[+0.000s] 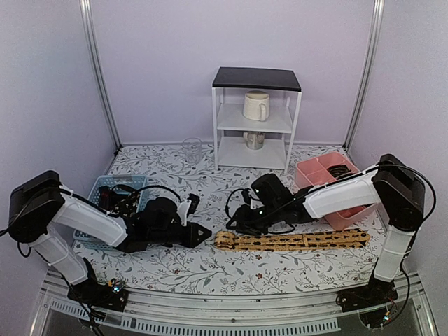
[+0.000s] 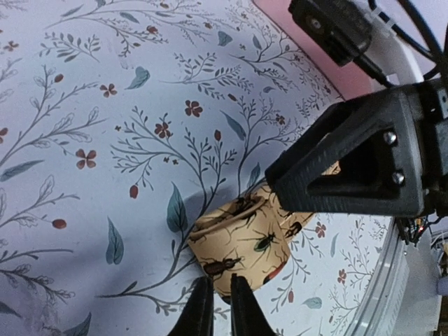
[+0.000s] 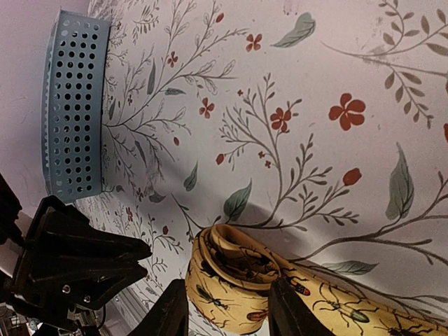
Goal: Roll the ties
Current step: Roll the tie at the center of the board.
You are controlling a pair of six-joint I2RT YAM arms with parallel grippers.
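Note:
A tan-orange tie [image 1: 301, 240] printed with insects lies flat along the table's front, its left end wound into a small roll [image 1: 222, 240]. In the right wrist view my right gripper [image 3: 227, 308] stands open, one finger on each side of the roll [image 3: 238, 276]. In the left wrist view my left gripper [image 2: 215, 302] has its fingertips a narrow gap apart at the roll's [image 2: 245, 241] near edge, with nothing seen between them. From above, the left gripper [image 1: 208, 236] sits just left of the roll and the right gripper [image 1: 234, 227] just behind it.
A blue mesh basket [image 1: 105, 187] sits behind my left arm. A pink divided tray [image 1: 311, 171] stands at the right, with a dark item in one compartment. A white shelf [image 1: 256, 129] with a cup and a clear glass [image 1: 192, 149] are at the back.

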